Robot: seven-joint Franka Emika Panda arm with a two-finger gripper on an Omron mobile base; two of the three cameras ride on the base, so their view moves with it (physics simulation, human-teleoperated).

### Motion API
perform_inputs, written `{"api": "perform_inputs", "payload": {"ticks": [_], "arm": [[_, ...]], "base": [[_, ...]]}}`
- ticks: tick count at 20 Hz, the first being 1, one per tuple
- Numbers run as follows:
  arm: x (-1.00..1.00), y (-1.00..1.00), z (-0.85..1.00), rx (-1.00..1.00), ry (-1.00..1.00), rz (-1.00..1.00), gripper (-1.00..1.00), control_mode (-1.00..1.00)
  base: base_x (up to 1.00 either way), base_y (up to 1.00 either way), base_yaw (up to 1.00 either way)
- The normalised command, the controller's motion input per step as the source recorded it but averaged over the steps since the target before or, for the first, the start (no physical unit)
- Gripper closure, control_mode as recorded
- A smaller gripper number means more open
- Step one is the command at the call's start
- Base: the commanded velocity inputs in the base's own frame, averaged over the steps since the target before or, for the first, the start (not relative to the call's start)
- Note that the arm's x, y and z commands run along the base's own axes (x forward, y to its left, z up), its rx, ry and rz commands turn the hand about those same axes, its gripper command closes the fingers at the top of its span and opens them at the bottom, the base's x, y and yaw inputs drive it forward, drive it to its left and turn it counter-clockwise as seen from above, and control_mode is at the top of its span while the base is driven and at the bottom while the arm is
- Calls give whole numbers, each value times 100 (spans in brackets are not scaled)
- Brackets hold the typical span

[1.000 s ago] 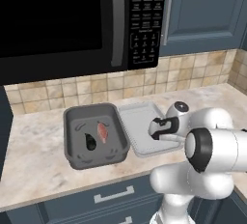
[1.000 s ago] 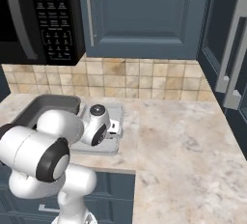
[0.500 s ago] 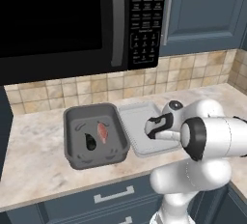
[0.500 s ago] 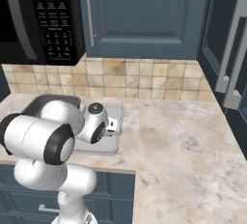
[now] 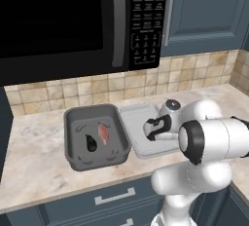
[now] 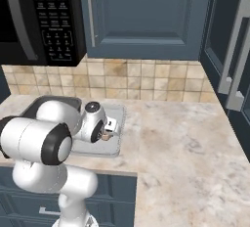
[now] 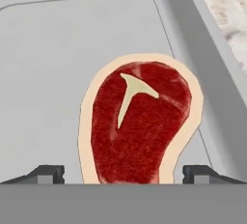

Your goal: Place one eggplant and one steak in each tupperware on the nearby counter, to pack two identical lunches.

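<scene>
A red steak (image 7: 140, 126) with a pale fat rim lies flat on the floor of the pale grey tupperware (image 7: 58, 49), near its right wall. My gripper (image 7: 125, 175) hangs just above it, open, with its fingertips (image 7: 48, 174) spread wide on either side and not touching the meat. From the left base, the gripper (image 5: 151, 128) is over the pale tupperware (image 5: 133, 118). To its left, the dark grey tupperware (image 5: 73, 122) holds a dark eggplant (image 5: 91, 143) and another steak (image 5: 103, 134). From the right base, the hand (image 6: 105, 134) sits low in the pale tupperware (image 6: 117, 118).
Both containers stand on the beige counter (image 5: 34, 166), under a black microwave (image 5: 73, 20) and a tiled backsplash (image 5: 194, 71). The counter (image 6: 185, 143) stretches bare to the right. Drawer fronts with silver handles (image 5: 114, 197) run below.
The jaws have spread from a narrower grip to wide open, and the steak now rests on the pale tray's floor. The arm's elbow has shifted slightly.
</scene>
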Motion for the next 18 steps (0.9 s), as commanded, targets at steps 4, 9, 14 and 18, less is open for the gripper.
{"api": "perform_inputs", "payload": {"ticks": [4,9,14,18], "arm": [[-32,-17,31,0,0,-6,-100,-100],[-74,-20,73,0,0,-2,-100,-100],[-74,-4,100,0,0,0,-100,-100],[-100,0,89,-2,-7,1,-100,-100]], "base": [[0,0,0],[0,0,0],[0,0,0],[0,0,0]]}}
